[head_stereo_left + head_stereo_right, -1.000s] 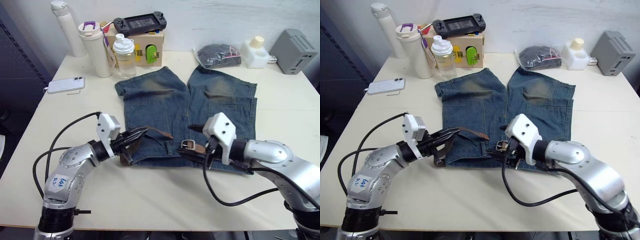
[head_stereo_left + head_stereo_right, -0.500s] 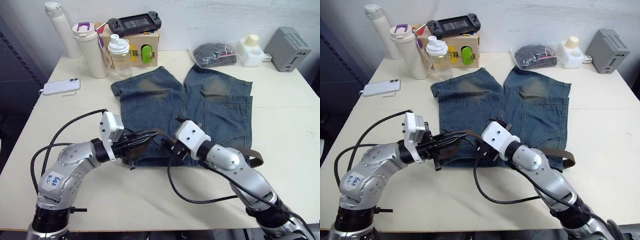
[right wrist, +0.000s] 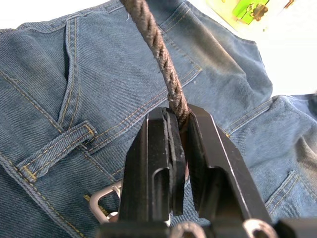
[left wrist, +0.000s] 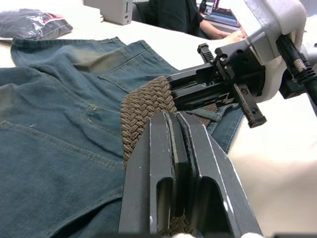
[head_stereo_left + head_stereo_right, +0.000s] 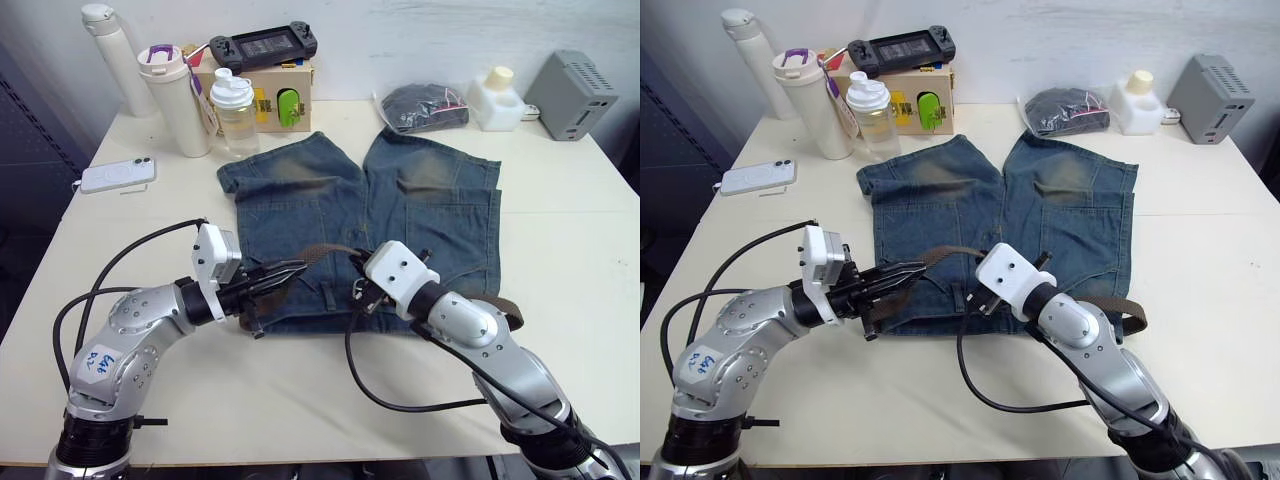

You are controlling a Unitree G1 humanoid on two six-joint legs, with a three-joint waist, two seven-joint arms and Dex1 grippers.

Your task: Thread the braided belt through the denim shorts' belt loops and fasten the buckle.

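Left gripper (image 5: 290,272) and right gripper (image 5: 358,290), at lower centre of frame, each have jaws clamped on the braided belt (image 4: 143,106) above the denim shorts (image 5: 300,205) waistband.

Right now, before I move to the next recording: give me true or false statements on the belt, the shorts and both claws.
1. The left claw is shut on the braided belt. True.
2. The right claw hangs open, holding nothing. False: it pinches the belt edge-on.
3. The denim shorts lie flat on the table. True.
4. The buckle is fastened. False: it lies loose on the denim.
5. A white phone lies on the shorts. False: it lies on the table beside them.
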